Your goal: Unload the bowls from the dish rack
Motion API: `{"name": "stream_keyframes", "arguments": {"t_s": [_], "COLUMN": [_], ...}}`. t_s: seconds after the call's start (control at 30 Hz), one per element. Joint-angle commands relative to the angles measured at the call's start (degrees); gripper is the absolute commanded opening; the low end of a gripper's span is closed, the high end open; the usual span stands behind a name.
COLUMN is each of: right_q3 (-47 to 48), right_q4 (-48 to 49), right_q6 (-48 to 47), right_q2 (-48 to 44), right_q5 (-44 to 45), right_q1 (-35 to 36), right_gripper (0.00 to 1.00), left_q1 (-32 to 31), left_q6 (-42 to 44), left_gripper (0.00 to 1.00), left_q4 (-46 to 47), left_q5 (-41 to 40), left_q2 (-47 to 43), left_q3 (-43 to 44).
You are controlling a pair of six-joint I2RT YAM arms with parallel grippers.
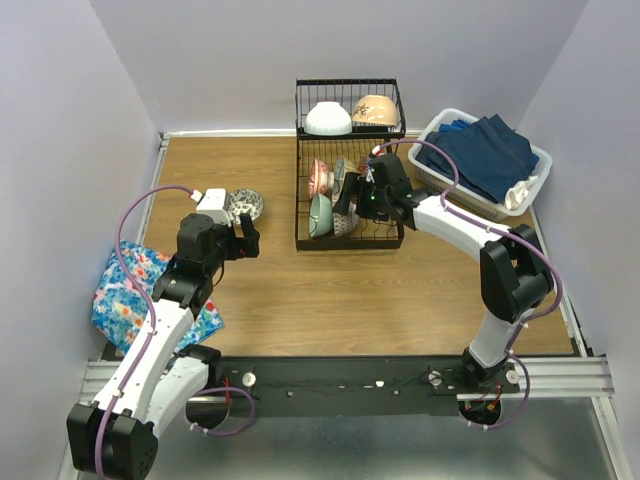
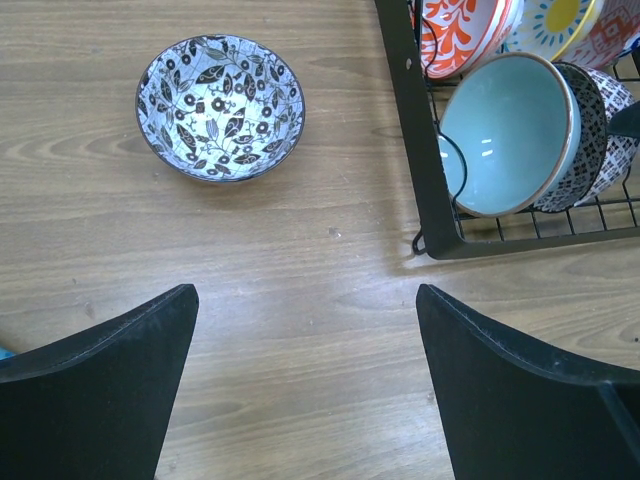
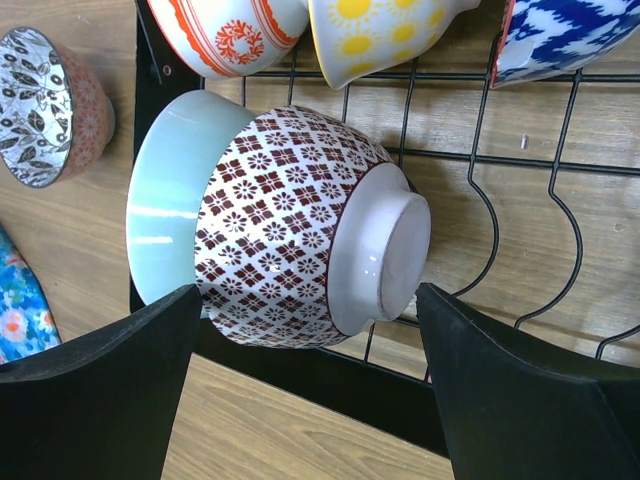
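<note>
Right gripper (image 3: 307, 290) hangs over the lower tray of the dish rack (image 3: 330, 385), jaws spread wide and nothing in them, straddling the brown-diamond bowl (image 3: 290, 230), which stands on edge with the mint-green bowl (image 3: 165, 210) nested into it. The job now looks like getting that diamond bowl out. Closing from here would likely squeeze both bowls together (one finger sits by the diamond bowl's rim, the other past the white foot), so a small shift or wrist turn to catch only the diamond bowl seems wise. Then close slowly on the slick glaze and lift straight up, clear of the wires. Left gripper (image 2: 305, 290) waits wide open and empty above the table (image 2: 330, 260), near the leaf-pattern bowl (image 2: 220, 107).
</note>
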Motion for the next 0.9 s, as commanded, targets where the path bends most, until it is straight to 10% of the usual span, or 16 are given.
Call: {"name": "stream_keyframes", "arguments": {"t_s": [0.0, 0.87], "right_q3": [2.20, 3.87], "right_q4": [-2.38, -1.77], "right_q6": [-0.82, -1.35], "right_q2": [-1.32, 3.34], "right_q5": [0.08, 0.60], "right_q1": [0.42, 0.42], "right_gripper": [0.95, 0.95], "left_q1": [-0.56, -1.71], "left_q6": [0.55, 0.72], "left_gripper": [0.99, 0.99], "left_q4": [1.22, 1.48], "left_q5": [-1.13, -1.40], "left_q2": [-0.93, -0.93], "left_q3": [-0.74, -0.92]}}
